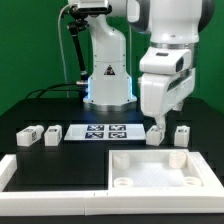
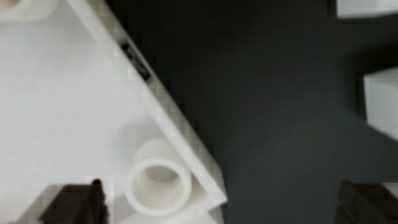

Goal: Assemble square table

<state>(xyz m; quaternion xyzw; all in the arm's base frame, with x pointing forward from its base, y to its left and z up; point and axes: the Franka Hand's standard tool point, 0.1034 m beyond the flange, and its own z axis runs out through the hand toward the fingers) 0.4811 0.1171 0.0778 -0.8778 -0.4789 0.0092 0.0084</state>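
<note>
The square table top (image 1: 160, 170) lies at the front on the exterior view's right, tray-like with a raised rim. In the wrist view its rim edge (image 2: 71, 110) and one round corner hole (image 2: 157, 186) show. Two stubby legs (image 1: 157, 135) (image 1: 182, 134) lie just behind it, and two more (image 1: 27, 137) (image 1: 50, 133) lie on the exterior view's left. My gripper (image 1: 158, 121) hangs above the top's far edge, near the closer leg. In the wrist view the gripper (image 2: 222, 205) is open and empty, with one finger (image 2: 71, 202) over the top and the other (image 2: 374, 202) over the dark table.
The marker board (image 1: 105, 131) lies flat between the two pairs of legs. A long low white border rail (image 1: 50, 190) runs along the front and left. The robot base (image 1: 108, 75) stands behind. A white leg edge (image 2: 382, 100) shows in the wrist view.
</note>
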